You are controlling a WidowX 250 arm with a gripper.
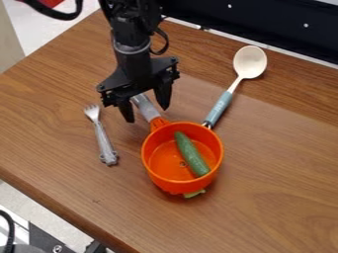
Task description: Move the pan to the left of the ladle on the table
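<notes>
Round orange pan (158, 155): on the surface, near the middle of the camera view, to the left of and nearer the camera than the ladle; its grey handle (147, 107) points away from the camera and slightly left, joined to the bowl by an orange collar.
Black two-finger tool (146, 112): over the handle end of the pan, hanging down from the black arm (134, 49); its two fingers are spread, with the grey handle between them and a gap on each side.
Long dark-green cucumber (191, 154): inside the pan, lying at a slant, one end by the far wall and the other by the near right wall (a snug fit, that).
Small pale-green piece (194, 193): partly visible at the pan's near lower edge, mostly hidden by it; I cannot tell what it is.
Cream-bowled ladle with a teal handle (220, 105): on the right of the tool, its bowl toward the far side and its handle end just beside the pan's far right rim.
Ornate silver metal fork (102, 134): left of the pan and well apart from it, tines toward the far side.
Brown wood-grain surface (277, 163): under all of these, with a long black panel (264, 24) along its far edge.
</notes>
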